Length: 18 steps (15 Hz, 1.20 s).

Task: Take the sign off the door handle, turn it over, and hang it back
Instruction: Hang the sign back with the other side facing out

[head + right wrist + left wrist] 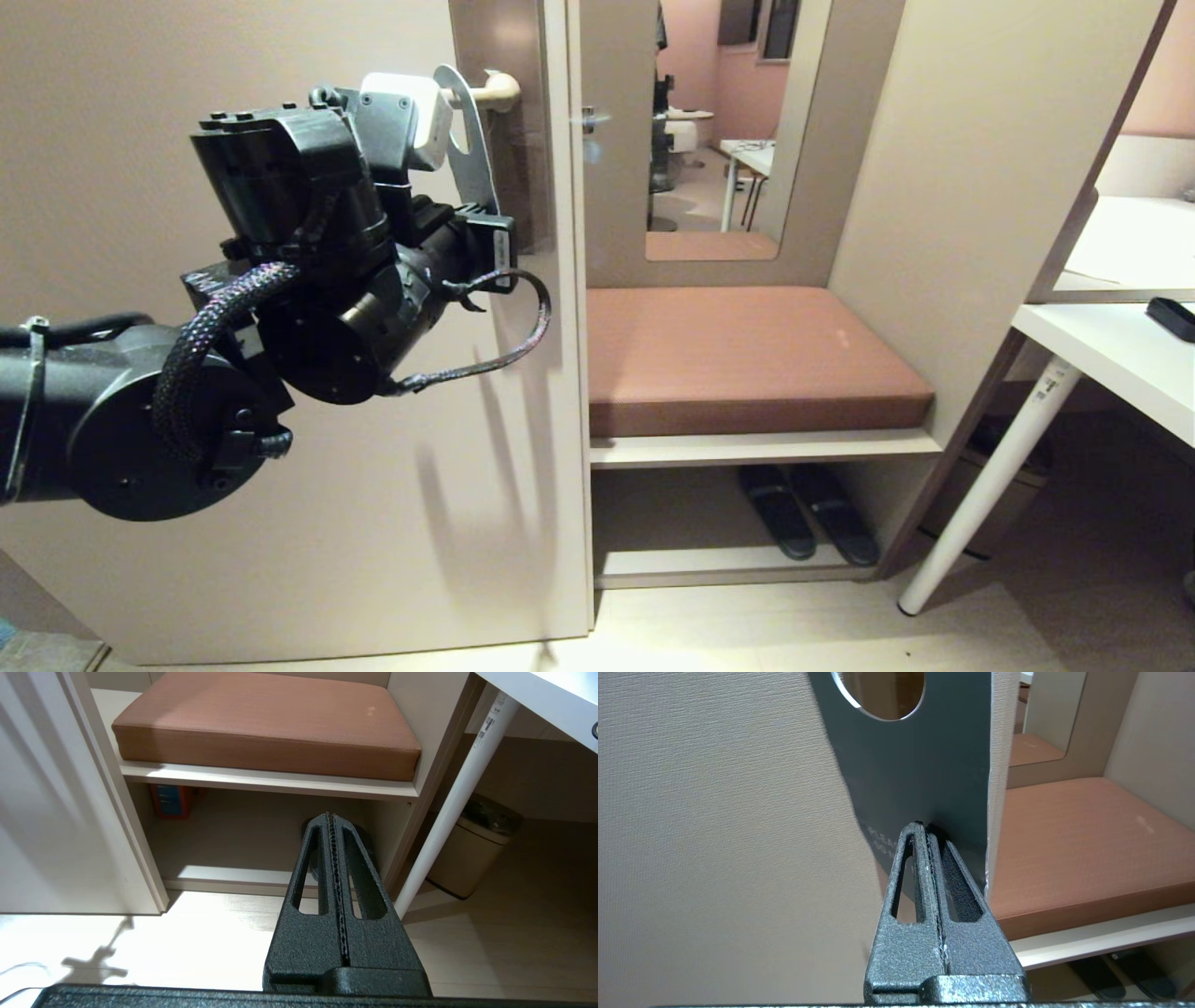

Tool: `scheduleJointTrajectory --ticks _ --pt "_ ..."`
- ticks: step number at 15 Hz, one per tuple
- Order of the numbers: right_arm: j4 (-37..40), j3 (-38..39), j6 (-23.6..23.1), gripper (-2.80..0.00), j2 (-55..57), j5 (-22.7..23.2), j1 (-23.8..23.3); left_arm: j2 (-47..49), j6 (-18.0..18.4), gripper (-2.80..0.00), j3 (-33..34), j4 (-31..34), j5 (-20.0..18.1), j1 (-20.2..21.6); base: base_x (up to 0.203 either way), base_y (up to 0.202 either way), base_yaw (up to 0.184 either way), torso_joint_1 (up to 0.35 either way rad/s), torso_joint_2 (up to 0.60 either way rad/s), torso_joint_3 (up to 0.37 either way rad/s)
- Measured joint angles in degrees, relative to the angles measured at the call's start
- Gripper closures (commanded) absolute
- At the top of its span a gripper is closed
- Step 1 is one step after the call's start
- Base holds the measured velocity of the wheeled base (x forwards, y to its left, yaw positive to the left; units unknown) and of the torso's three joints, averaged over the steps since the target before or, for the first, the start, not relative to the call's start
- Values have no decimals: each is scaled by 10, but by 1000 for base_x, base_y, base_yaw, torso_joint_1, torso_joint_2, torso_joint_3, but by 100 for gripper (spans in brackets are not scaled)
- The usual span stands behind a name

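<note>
- Gripping the sign [924,784] by its lower edge: left gripper [930,833] clamped on the card, dusty-blue face toward the wrist camera.
- Sign up at the handle [493,91], top left of the scene, against the door [280,523], its hole over the lever.
- Progress, judged: sign is gripped but still on the handle; whether it has been turned over cannot be told. Hanging and release remain.
- Right gripper [332,816] closed, empty, held higher than the bench seat.
- Count: one sign, one handle, two grippers.

The sign [470,149] hangs on the door handle [495,91], left of the cushioned bench [747,359].
</note>
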Motion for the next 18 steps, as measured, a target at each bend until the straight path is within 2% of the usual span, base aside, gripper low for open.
scheduleJointTrajectory --ticks 4,11,18 --pt "0 0 0 0 0 0 0 8 0 0 -13 0 -1 7 0 0 0 0 0 0" --pt "0 0 0 0 0 0 0 17 3 0 -23 0 -2 45 0 0 0 0 0 0" --pt "0 0 0 0 0 0 0 23 2 0 -24 0 -20 40 0 0 0 0 0 0"
